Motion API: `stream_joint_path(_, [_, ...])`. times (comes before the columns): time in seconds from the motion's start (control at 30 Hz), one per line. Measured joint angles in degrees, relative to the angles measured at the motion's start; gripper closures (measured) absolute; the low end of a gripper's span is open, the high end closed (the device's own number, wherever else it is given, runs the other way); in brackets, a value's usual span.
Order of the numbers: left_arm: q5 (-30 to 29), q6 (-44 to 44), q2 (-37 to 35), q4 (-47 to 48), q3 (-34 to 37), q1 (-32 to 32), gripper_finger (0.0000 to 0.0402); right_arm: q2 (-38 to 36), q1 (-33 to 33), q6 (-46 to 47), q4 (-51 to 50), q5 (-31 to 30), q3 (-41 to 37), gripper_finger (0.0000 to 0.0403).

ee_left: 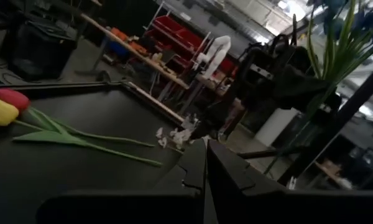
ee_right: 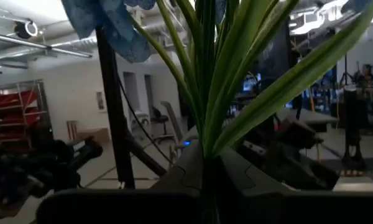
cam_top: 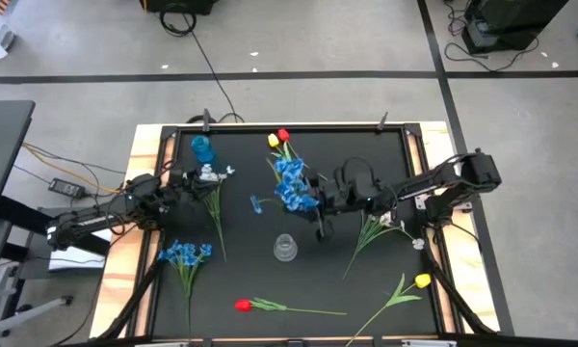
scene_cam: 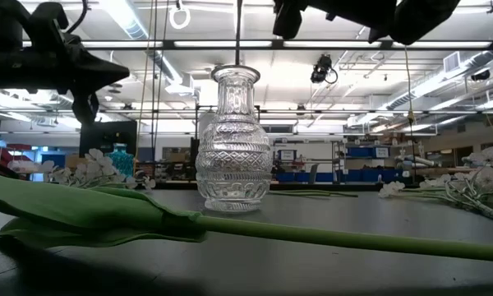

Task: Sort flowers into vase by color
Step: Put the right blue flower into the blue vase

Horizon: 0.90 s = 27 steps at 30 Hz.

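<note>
While the right pincer is clamped on the blue bunch stems, holding it up over mid-table, the clear vase stands just in front, empty. To do it well: keep stems vertical, centre them over the narrow neck w/ the bunch upright, lower slow, release only once stems are inside. Left pincer is together, holding nothing, near the white sprig by the blue vase. Other flowers lie on the table.

Clear glass vase stood upright on the dark table, green stem lay across in front, white blossoms behind
</note>
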State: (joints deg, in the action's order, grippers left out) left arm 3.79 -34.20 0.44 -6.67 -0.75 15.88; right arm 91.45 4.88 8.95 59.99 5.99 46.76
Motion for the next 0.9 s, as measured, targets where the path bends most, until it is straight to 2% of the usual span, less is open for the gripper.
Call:
stream_joint_path(0.3, [0.1, 5.2, 1.5, 0.0, -4.3, 0.0, 0.0379, 1.2, 3.0, 0.1, 1.3, -1.9, 0.0, 0.0379])
stream_joint_path(0.53, [0.0, 9.2, 7.4, -0.1, -11.0, 0.0, 0.0376, 1.2, 3.4, 0.3, 0.6, -1.6, 0.0, 0.0379])
stream_joint_path(0.7, [-0.1, 12.0, 15.0, -0.1, -19.5, 0.0, 0.035, 1.2, 3.4, 1.4, -2.7, -1.0, 0.0, 0.0379])
stream_joint_path(0.9, [0.2, 19.2, 25.2, 1.3, -33.2, -0.1, 0.0293, 1.3, 2.9, 0.5, -6.0, 1.4, 0.0, 0.0378])
